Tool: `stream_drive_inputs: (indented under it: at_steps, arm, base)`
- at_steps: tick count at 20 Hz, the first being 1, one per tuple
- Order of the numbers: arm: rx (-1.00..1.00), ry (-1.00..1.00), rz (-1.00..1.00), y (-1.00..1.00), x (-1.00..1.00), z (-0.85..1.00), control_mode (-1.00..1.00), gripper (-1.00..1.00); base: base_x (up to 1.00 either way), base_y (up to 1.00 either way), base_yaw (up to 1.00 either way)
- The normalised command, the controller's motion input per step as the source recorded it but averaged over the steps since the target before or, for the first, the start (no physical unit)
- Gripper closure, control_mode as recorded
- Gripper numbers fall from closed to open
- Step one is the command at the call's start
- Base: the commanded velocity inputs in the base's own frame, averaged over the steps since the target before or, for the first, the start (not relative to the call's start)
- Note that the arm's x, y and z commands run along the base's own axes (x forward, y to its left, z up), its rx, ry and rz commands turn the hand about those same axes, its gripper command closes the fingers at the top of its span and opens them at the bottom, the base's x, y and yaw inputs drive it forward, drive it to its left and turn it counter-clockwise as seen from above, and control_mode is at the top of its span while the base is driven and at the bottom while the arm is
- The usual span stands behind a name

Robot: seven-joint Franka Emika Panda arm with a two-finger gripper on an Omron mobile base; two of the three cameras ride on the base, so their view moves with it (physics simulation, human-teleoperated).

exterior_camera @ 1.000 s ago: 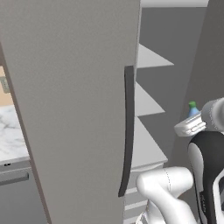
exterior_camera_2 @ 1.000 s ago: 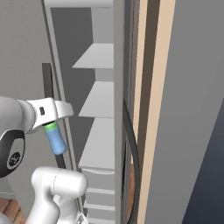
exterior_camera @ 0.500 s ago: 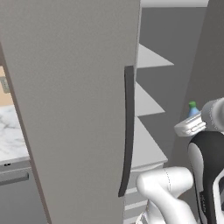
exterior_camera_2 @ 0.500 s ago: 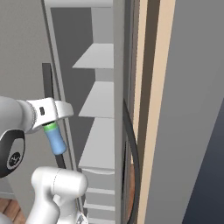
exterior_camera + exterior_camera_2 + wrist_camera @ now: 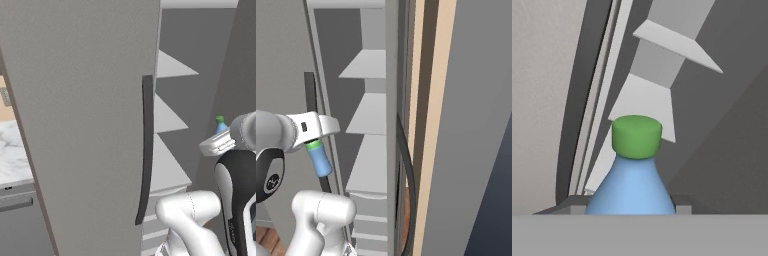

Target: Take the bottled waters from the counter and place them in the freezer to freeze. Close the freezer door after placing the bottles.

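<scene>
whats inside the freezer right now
The freezer shows white shelves stacked behind its open door, all bare where visible. The lowest part sits hidden behind the arm. The blue bottle is outside, in the end effector.

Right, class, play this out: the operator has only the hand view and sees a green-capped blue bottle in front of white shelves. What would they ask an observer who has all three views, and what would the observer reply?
Operator: Is the bottle held, or resting on something?
Observer: Held. In the right base view the gripper is shut on the blue bottle, which hangs in the air.
Operator: Is it inside the freezer yet?
Observer: Not that I can see. In the right base view it hangs in front of the freezer, over no shelf.
Operator: Where is the freezer door?
Observer: Swung open. The left base view shows the freezer door with its dark handle.
</scene>
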Motion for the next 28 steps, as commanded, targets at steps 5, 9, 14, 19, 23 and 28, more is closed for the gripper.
stream_drive_inputs:
  at_steps: [5,9,14,19,23,28]
  arm:
    - [0.00,-0.02,0.00,0.01,0.41,0.00,-1.00,1.00]
    - [0.02,-0.07,0.00,0.01,0.42,0.00,-1.00,1.00]
    - [0.05,-0.04,-0.15,0.00,0.50,-0.01,-1.00,1.00]
    - [0.13,-0.03,-0.08,0.00,0.34,0.00,-1.00,1.00]
    - [0.22,-0.04,-0.01,-0.06,0.20,0.08,-1.00,1.00]
    - [0.20,-0.03,0.00,-0.06,0.15,0.06,-1.00,1.00]
  base:
    - [0.00,0.00,0.00]
    - [0.00,0.00,0.00]
    - [0.00,0.00,0.00]
    - [0.00,0.00,0.00]
    - [0.00,0.00,0.00]
    - [0.00,0.00,0.00]
